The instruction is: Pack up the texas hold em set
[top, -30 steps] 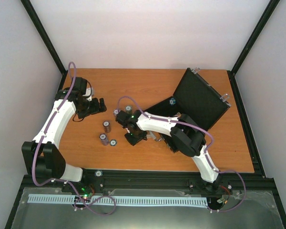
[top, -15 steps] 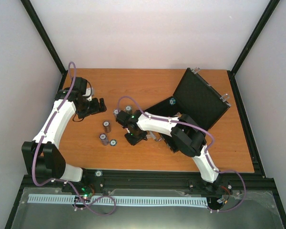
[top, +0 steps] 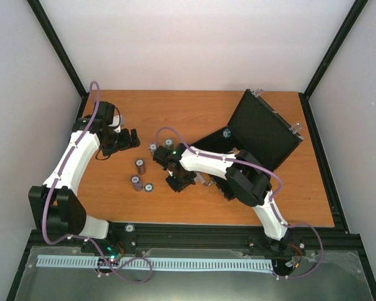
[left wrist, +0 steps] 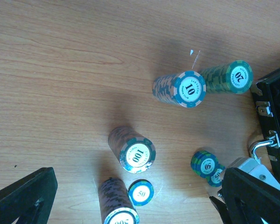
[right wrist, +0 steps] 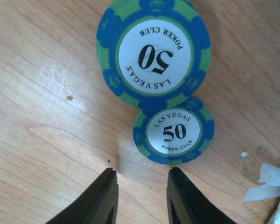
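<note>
The black case [top: 263,128] of the texas hold em set lies open at the back right, and its latched edge [left wrist: 270,100] shows in the left wrist view. My right gripper [top: 179,182] [right wrist: 142,171] is low over the wood, open by a narrow gap with nothing between its fingers. A single 50 chip [right wrist: 173,130] lies flat just ahead of its right fingertip, against a short 50 stack [right wrist: 153,53] [left wrist: 204,163]. My left gripper [top: 122,139] [left wrist: 139,186] hangs wide open and empty near the 100 stack [left wrist: 133,150] and 500 stack [left wrist: 116,205].
A 10 stack [left wrist: 185,88] and a 20 stack [left wrist: 231,78] stand further back. Another loose 50 chip [left wrist: 141,192] lies beside the 500 stack. A white scrap [right wrist: 270,184] sits right of my right gripper. The right arm's forearm [top: 207,160] crosses in front of the case.
My right gripper's jaws have narrowed, and it has shifted slightly right and toward the front. The left arm and the chips have not moved.
</note>
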Motion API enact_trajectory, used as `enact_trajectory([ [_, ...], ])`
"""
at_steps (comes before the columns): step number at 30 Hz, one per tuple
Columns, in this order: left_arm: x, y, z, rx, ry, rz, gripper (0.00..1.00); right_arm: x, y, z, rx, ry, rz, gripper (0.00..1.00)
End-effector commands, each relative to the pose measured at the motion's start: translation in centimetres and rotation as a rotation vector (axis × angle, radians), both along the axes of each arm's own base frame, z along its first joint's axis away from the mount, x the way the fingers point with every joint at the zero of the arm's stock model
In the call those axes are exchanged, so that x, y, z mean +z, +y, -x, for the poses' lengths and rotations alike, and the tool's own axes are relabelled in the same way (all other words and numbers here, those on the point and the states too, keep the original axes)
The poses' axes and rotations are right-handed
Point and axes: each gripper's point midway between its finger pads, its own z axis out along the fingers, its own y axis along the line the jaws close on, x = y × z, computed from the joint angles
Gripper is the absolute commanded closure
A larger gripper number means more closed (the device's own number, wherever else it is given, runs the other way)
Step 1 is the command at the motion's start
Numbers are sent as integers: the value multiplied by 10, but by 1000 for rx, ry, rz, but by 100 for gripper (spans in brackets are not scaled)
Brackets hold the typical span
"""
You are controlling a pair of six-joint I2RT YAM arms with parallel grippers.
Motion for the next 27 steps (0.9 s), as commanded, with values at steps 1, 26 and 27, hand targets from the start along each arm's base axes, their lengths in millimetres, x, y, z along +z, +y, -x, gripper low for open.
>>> enact_trajectory([
  [1, 11, -2, -4, -23, -38, 4, 0, 26, 8, -5, 6, -42, -37, 65],
  [26, 25, -50, 72, -267, -150, -38, 15, 85, -63, -64, -179, -232, -97, 0],
  [27, 22, -47, 73, -251, -147, -58, 18, 84, -68, -66, -188, -228, -99, 0],
])
